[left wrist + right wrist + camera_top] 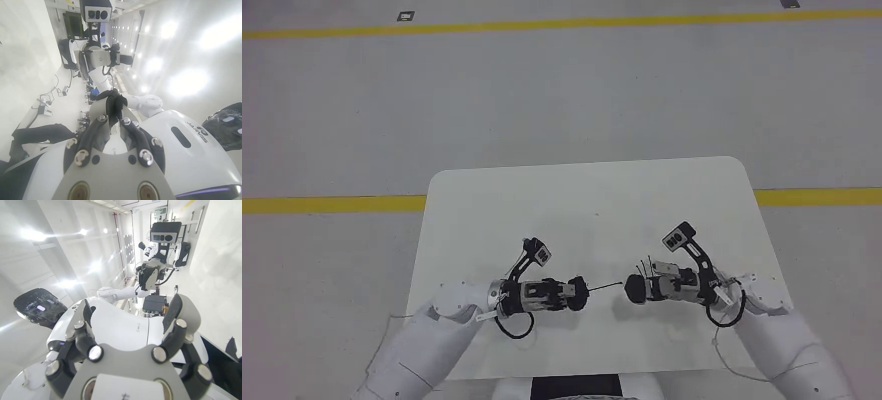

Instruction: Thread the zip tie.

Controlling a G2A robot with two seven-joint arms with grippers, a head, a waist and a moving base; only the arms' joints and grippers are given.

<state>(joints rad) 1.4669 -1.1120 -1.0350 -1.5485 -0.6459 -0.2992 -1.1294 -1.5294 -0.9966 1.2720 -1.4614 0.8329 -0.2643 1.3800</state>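
- Over the near half of the white tabletop (592, 190): left hand (579, 292) and right hand (632, 290), tips turned toward each other, close but apart.
- Left hand (115, 100) drawn narrow, fingers (99, 107) nearly together, with something dark nipped at their tips.
- Jutting from that left hand: the zip tie (605, 287), a thin black line held straight out across the gap, free end just short of the right hand and not touching it, as far as the top view lets one tell.
- Right hand (130, 306) spread wide, ribbed pads (170, 311) well apart, nothing between them.
- In the right wrist view, the left hand farther off, facing back; zip tie too thin to make out there.
- Around the tabletop: pale grey floor (332, 120) crossed by two yellow lines (542, 24).
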